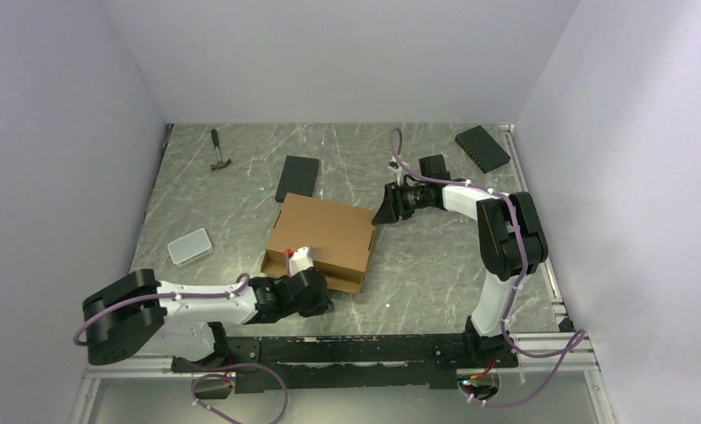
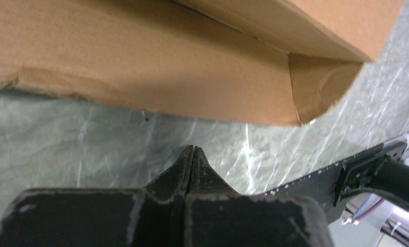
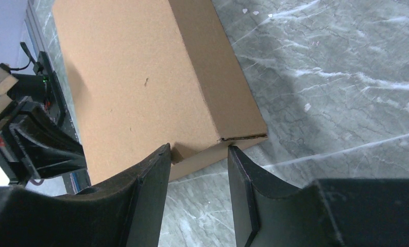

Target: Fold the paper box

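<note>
The paper box (image 1: 322, 231), plain brown cardboard, lies with its lid down in the middle of the table. My left gripper (image 2: 193, 150) is shut with nothing between its fingers. It sits low on the table just short of the box's near wall (image 2: 140, 72), beside a crumpled corner tab (image 2: 318, 87). In the top view the left gripper (image 1: 319, 286) is at the box's near edge. My right gripper (image 3: 198, 150) is open, its fingertips at the box's right end wall (image 3: 212, 154) near a corner; contact is unclear. From above, the right gripper (image 1: 383, 214) is at the box's far right corner.
A flat black box (image 1: 297, 177) lies just behind the paper box, and another black box (image 1: 483, 147) is at the back right. A hammer (image 1: 219, 152) lies at the back left. A pale flat container (image 1: 190, 246) sits left of the box. White walls enclose the table.
</note>
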You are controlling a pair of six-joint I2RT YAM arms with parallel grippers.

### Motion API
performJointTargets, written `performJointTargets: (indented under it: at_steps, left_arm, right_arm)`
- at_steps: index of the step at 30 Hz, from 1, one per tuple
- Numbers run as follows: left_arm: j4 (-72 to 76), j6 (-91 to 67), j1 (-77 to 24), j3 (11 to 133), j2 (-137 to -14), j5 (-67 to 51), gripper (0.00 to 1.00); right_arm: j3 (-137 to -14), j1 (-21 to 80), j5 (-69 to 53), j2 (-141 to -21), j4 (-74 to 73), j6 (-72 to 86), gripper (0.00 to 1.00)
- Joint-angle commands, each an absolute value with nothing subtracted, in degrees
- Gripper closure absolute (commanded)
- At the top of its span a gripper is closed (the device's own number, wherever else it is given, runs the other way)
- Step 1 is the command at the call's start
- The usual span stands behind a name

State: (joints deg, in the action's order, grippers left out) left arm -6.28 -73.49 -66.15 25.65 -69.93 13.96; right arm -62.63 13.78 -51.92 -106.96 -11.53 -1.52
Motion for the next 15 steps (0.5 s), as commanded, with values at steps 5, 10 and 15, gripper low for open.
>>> performJointTargets:
  at_steps: [5, 10, 15]
  left_arm:
    - [9.24, -78.37, -61.1, 28.35, -76.24, 17.03, 1.0]
    - [16.63, -76.48, -56.75, 28.97, -78.56, 13.93, 1.0]
    - [9.46, -75.01, -56.44, 31.35, -79.75, 7.88, 1.0]
  right_arm:
    - [-63.19, 14.58, -50.23, -108.02, -12.83, -3.25, 0.53]
    - [-63.06, 14.5, -50.01, -107.85, -12.9, -3.29, 0.53]
    - [-63.18, 14.48, -49.51, -108.0, -13.08, -3.25, 0.53]
